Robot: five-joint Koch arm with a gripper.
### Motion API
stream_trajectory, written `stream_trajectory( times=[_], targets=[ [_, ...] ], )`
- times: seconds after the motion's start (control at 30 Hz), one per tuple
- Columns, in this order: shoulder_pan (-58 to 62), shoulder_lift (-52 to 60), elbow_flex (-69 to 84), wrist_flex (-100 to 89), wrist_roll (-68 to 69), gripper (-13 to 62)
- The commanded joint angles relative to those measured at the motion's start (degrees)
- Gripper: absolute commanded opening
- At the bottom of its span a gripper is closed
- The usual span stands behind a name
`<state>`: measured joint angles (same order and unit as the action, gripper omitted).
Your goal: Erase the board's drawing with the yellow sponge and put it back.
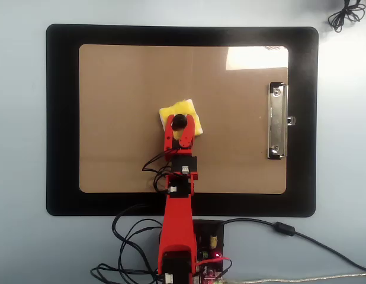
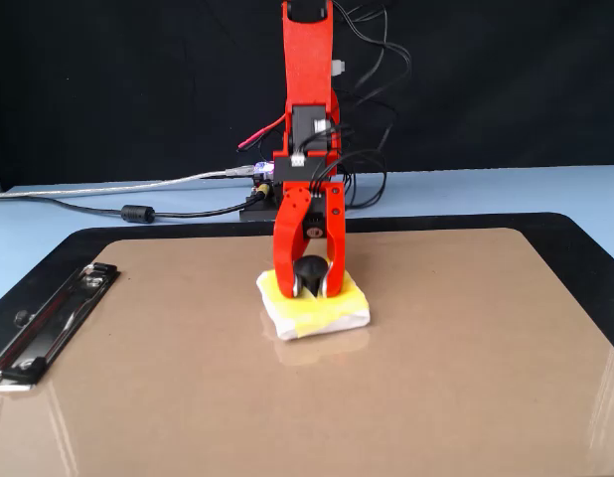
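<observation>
The red arm (image 1: 177, 225) reaches from its base at the bottom edge of the overhead view straight up the picture, stretched out low over the board (image 1: 124, 89). In the fixed view the arm (image 2: 309, 60) rises tall from behind the board (image 2: 436, 348), then bends so its last link points steeply down at the surface, leaning slightly toward the camera.

The hand (image 1: 180, 122) (image 2: 309, 283) has its 2 red jaws set on either side of the round black knob (image 2: 310, 268) of the yellow sponge (image 1: 195, 121) (image 2: 322, 313), narrowed so that they grip the knob between them. The sponge lies flat on the board, its whitish edge showing along the near side in the fixed view, and it sits turned a little so its corners are not square to the board's edges.

In the overhead view the sponge is near the middle of the board, slightly left of centre and well apart from the silver clip (image 1: 277, 121) on the right short edge. In the fixed view that clip (image 2: 49, 318) is at the far left. The board rests on a larger black mat (image 1: 61, 118) on the pale blue table (image 1: 20, 148). No dark line can be made out on the bare brown surface; whether one lies under the sponge cannot be told. Black cables (image 1: 135, 236) loop around the arm's base.
</observation>
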<state>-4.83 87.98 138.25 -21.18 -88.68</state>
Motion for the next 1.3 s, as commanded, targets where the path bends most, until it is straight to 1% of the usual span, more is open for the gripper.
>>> stream_trajectory(
  times=[0.0,0.17,0.23,0.3,0.4,0.57,0.63,0.73,0.87,0.97,1.1,1.27],
  targets=[
    [-0.62,4.83,5.89,-1.05,0.18,-8.3],
    [-0.88,24.79,23.20,0.18,0.18,-8.3],
    [-0.88,29.71,27.77,0.18,0.18,-8.3],
    [-1.14,31.73,28.83,0.18,0.18,-8.3],
    [-1.58,27.60,25.31,0.00,0.18,-8.3],
    [-1.58,7.03,9.40,-1.41,0.18,-8.3],
    [-1.67,2.64,5.10,-1.85,0.18,-8.3],
    [-1.76,6.06,9.05,-1.85,0.09,-8.3],
    [-1.93,20.21,20.92,-0.79,0.00,-8.3],
    [-2.29,25.49,26.19,-0.79,-0.44,-8.3],
    [-1.85,23.29,23.47,0.53,-0.53,-8.3],
    [-1.67,7.65,8.96,0.62,-0.62,-8.3]
  ],
)
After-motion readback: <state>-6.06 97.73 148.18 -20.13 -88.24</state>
